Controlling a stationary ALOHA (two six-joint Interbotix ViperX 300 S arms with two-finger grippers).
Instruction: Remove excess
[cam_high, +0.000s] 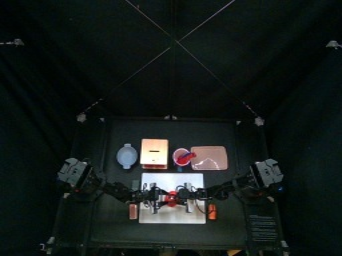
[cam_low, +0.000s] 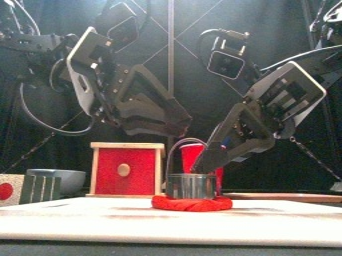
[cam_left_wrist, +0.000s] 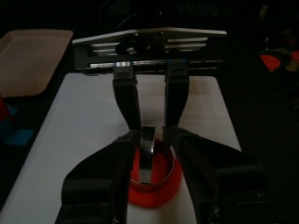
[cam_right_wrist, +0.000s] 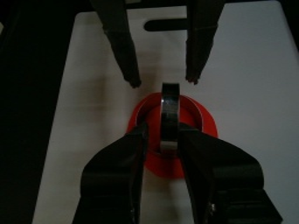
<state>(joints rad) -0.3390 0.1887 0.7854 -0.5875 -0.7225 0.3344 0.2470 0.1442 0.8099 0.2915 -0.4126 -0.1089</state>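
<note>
You are looking at a laboratory robot cell. Black curtains (cam_high: 54, 60) enclose a small black table (cam_high: 100, 175), and crossed overhead cables (cam_high: 171, 42) span the pen above both arms.

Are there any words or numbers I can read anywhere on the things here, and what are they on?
No words, numbers or signs can be read in any view.
The red box with a pale dot on its front: no lettering.
The metal ring on the red stuff: no marks to be seen.
The white board: blank.
The things at the table's back: too small to tell.
</note>
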